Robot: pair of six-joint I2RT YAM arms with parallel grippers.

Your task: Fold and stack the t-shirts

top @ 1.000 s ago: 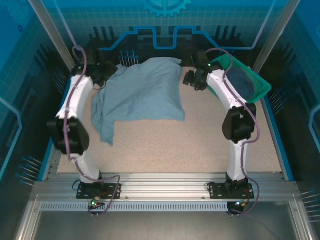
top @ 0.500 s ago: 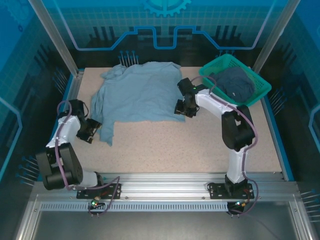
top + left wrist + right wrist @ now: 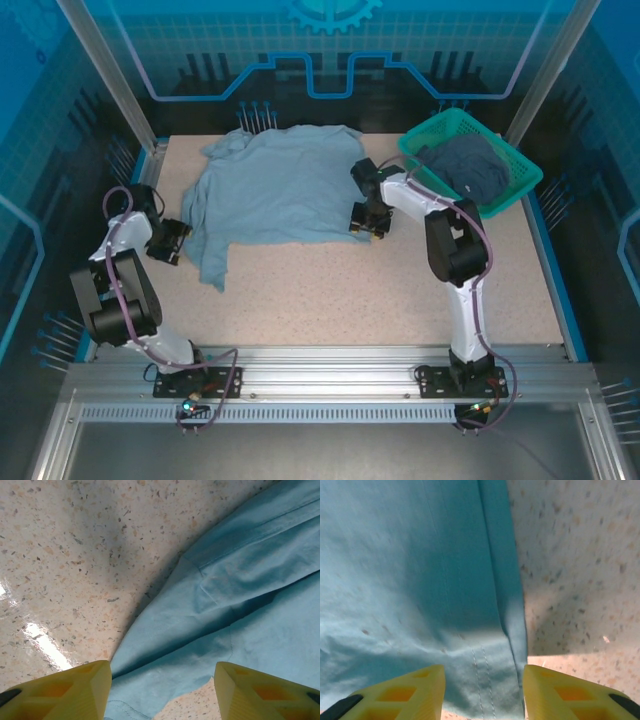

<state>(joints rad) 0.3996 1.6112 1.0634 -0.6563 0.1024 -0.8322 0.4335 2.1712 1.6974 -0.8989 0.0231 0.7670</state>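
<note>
Two t-shirts: pale tee (image 3: 275, 190) flat at 12 o'clock on table (image 3: 400, 300), dark tee (image 3: 470, 165) in basket (image 3: 510, 150) at 2 o'clock; left gripper (image 3: 172, 243) and right gripper (image 3: 365, 220), jaws spread, holding nothing, at pale tee's 8 and 4 o'clock edges; risk: shallow pinch drops hem.

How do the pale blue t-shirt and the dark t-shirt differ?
The pale blue t-shirt is light; the dark t-shirt is slate blue-grey. The pale blue t-shirt lies on the table; the dark t-shirt sits in the green basket. The pale one is spread nearly flat; the dark one is bunched. Neither is folded.
</note>
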